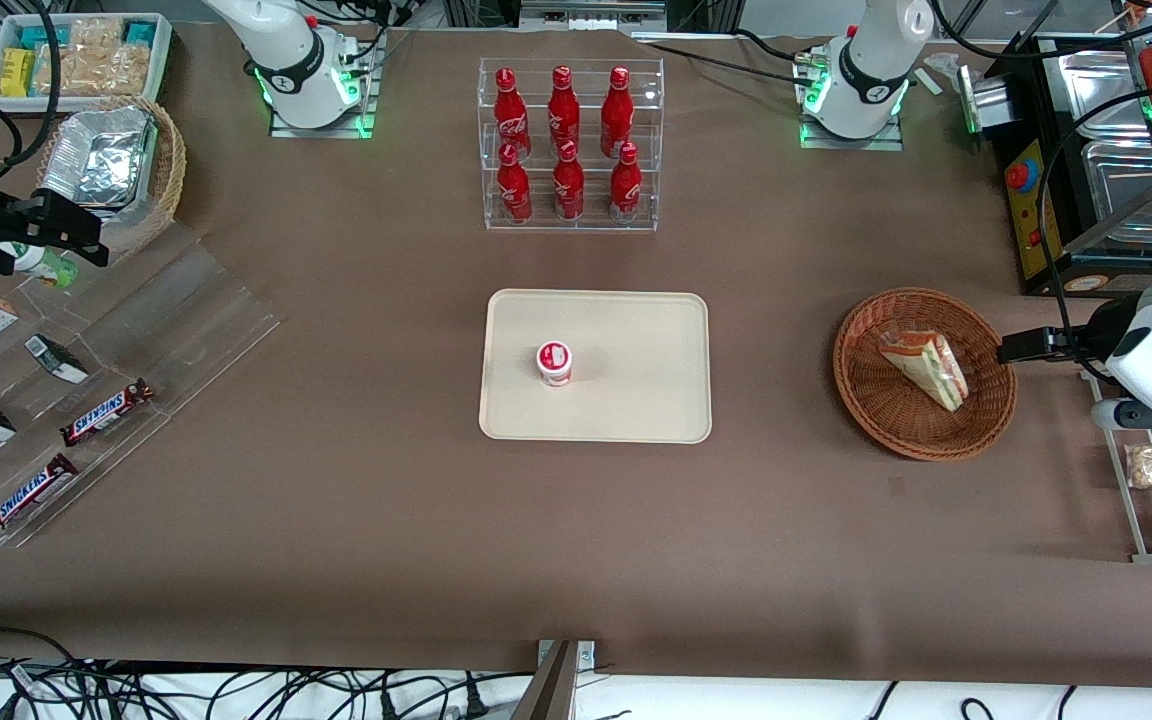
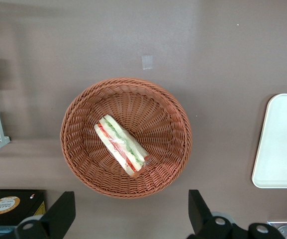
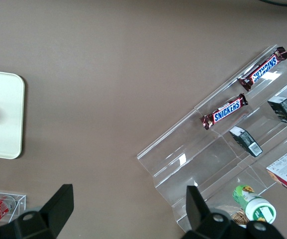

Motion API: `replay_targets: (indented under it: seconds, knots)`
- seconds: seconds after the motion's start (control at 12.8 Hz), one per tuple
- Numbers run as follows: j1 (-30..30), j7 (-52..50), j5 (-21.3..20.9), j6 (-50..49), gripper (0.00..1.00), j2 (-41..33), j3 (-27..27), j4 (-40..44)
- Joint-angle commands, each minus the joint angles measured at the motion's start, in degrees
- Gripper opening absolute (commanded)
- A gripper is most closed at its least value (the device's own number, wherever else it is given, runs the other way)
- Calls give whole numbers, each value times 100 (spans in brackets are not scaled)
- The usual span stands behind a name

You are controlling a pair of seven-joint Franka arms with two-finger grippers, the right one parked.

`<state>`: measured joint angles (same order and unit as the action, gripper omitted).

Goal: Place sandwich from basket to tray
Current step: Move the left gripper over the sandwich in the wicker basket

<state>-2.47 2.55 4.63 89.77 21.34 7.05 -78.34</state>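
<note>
Sandwich (image 1: 925,367) lies in the basket (image 1: 871,400), right of the tray (image 1: 636,400) at frame centre. The gripper (image 2: 128,214) hovers above, fingers spread, grasping nothing.

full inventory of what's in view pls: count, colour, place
Triangular wrapped wedge sandwich: 1, pale bread, green/red filling, lying in basket.
Round reddish-brown wicker basket: 1, toward working arm's end.
Flat cream rectangular tray: 1, table centre.
Small red-and-white lidded cup: 1, on tray.
Red bottles: 6, in clear acrylic rack, farther from the front camera than tray.
Snickers bars: 2, brown, on clear stepped display, parked arm's end.
Pale wicker basket with foil containers: 1, parked arm's end.
Left gripper: 1, black fingers open, above basket.
</note>
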Motion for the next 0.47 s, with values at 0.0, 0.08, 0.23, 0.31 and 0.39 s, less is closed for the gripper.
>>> replay_targets:
  seconds: [0.0, 0.08, 0.23, 0.31, 0.39]
  knots:
    - [-104, -88, -277, -48, 100, 98, 25, 170]
    - [-122, -123, -252, -56, 100, 98, 25, 179]
    - [-218, -359, -296, -56, 100, 107, 25, 170]
    - [-227, -439, -409, -65, 100, 124, 25, 161]
    - [-219, -535, -471, -91, 100, 116, 25, 144]
